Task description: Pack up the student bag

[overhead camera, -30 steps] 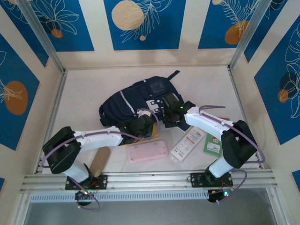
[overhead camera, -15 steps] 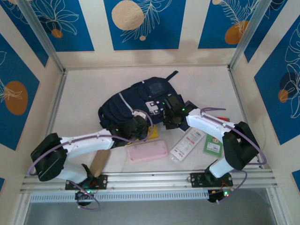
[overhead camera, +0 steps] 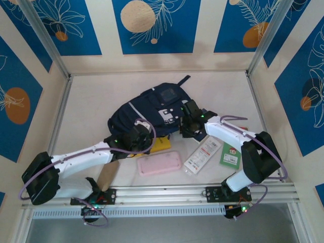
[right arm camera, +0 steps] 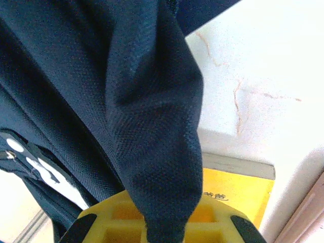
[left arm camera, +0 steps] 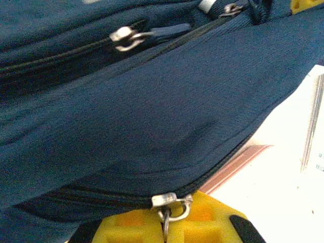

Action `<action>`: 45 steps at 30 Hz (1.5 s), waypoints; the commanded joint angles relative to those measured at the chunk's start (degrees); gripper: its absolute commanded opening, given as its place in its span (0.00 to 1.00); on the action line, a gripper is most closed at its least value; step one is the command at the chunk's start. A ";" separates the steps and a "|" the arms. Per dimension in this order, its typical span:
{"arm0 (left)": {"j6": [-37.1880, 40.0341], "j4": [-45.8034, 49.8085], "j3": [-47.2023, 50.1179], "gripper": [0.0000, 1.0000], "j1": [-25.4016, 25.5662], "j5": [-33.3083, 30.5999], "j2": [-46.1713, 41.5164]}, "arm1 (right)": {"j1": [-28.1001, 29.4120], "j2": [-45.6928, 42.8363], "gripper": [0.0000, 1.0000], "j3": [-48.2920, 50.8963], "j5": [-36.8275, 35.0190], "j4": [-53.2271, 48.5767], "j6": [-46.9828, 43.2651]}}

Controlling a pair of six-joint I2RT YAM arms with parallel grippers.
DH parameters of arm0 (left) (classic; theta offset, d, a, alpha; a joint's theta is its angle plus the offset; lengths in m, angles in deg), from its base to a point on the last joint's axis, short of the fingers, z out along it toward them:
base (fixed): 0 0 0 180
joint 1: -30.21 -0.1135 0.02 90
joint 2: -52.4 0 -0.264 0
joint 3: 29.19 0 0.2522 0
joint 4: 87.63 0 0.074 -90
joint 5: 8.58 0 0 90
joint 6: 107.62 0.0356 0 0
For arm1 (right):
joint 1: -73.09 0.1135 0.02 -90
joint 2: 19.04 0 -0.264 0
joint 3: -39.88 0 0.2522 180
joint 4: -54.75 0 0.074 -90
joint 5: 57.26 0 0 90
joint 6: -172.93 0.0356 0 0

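At the table's middle, left gripper (left arm camera: 166,229) pinches a silver zipper pull (left arm camera: 171,201); right gripper (right arm camera: 163,227) clamps a fold of the large navy-blue fabric student bag (overhead camera: 152,107). Packing seems barely begun: flat pink pencil case (overhead camera: 159,163), white packet (overhead camera: 202,154) lie outside.

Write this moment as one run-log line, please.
left tool: shut on silver metal zipper pull | right tool: shut on fold of navy-blue fabric backpack

Only text legible: 爸爸 on the yellow book (all else too blurred).
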 commanded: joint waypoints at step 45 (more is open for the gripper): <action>6.78 -1.52 -0.42 0.00 -6.24 19.29 -0.22 | 5.77 -6.48 0.40 -4.54 10.82 -6.77 -40.67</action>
